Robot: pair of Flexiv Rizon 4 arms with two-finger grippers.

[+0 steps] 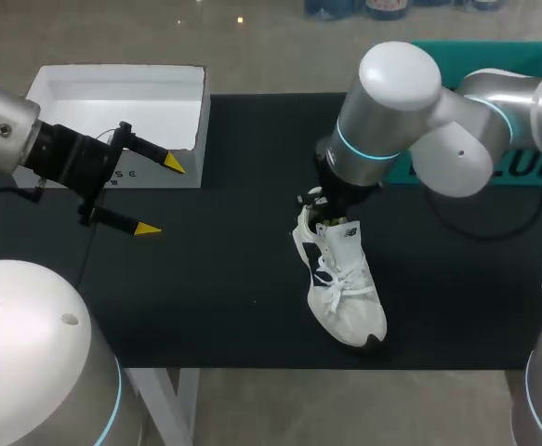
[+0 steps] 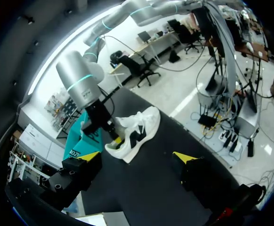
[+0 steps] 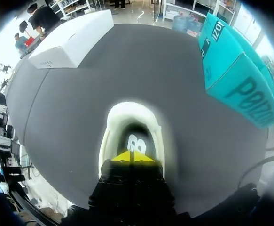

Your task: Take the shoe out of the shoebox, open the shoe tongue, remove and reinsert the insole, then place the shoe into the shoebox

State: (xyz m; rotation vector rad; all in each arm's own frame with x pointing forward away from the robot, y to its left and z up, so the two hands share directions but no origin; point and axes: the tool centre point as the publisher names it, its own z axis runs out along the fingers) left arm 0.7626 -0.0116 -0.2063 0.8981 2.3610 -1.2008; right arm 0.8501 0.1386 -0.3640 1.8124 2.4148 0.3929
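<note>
Black table (image 1: 233, 279): white shoe (image 1: 345, 288), shoebox (image 1: 122, 93) (open), teal box (image 1: 475, 54)

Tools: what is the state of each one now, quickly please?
Left tool: open, holding nothing.
Right tool: shut, tips inside the shoe; any grasp cannot be told.

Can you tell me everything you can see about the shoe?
The shoe is a white sneaker of soft-looking fabric, with white laces, a dark blue side patch and a dark bit under the toe. It stands on its sole on the black table, toe towards the near edge. The right gripper pokes its closed tips into the heel opening.
</note>
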